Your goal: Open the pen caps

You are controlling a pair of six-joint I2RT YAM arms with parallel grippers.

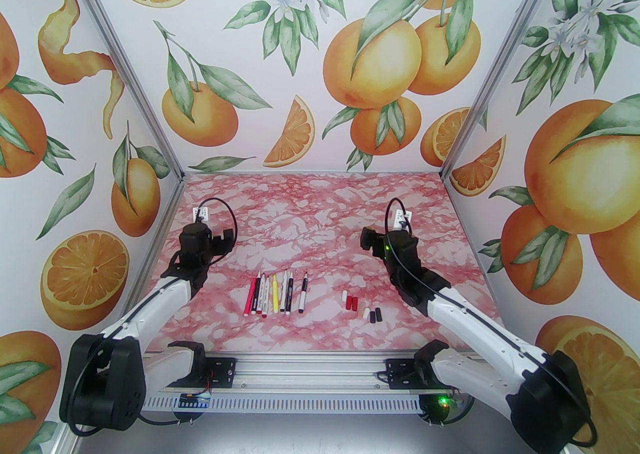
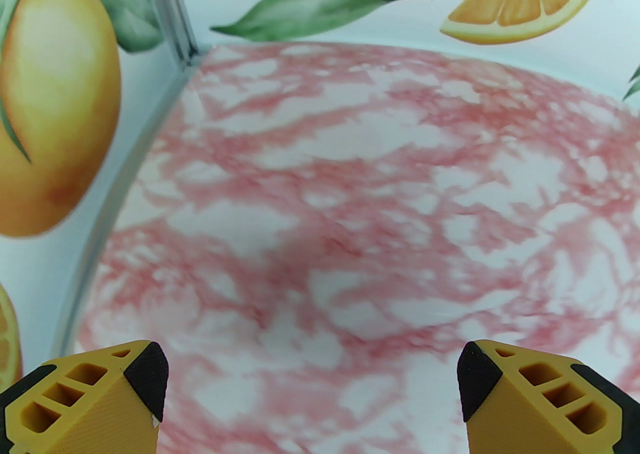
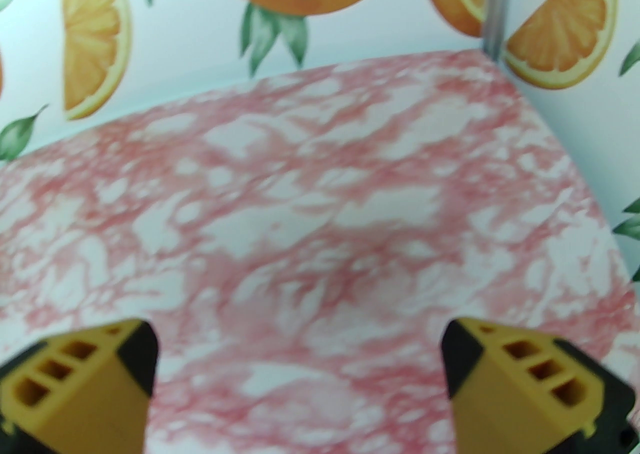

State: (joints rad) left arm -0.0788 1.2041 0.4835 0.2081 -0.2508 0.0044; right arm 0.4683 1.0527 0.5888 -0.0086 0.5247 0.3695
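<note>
Table top [image 1: 320,202]: pink and white marbled surface; flat; reaches to the walls on three sides
Back wall [image 1: 310,42]: white, printed with whole oranges, orange wedges, green leaves and white blossom
Left wall [image 1: 60,142]: same print; a curl of orange peel near its top; a halved orange lower down
Right wall [image 1: 575,142]: same print; large whole oranges and blossom
Corner posts [image 1: 125,62]: bare silver metal strips where the side walls meet the back wall
White labels [image 1: 196,214]: two small cards far back on the table, one left, one right, well apart; print too small to read
Near rail [image 1: 310,372]: silver metal profile along the table's near edge; slotted strip below it
</note>
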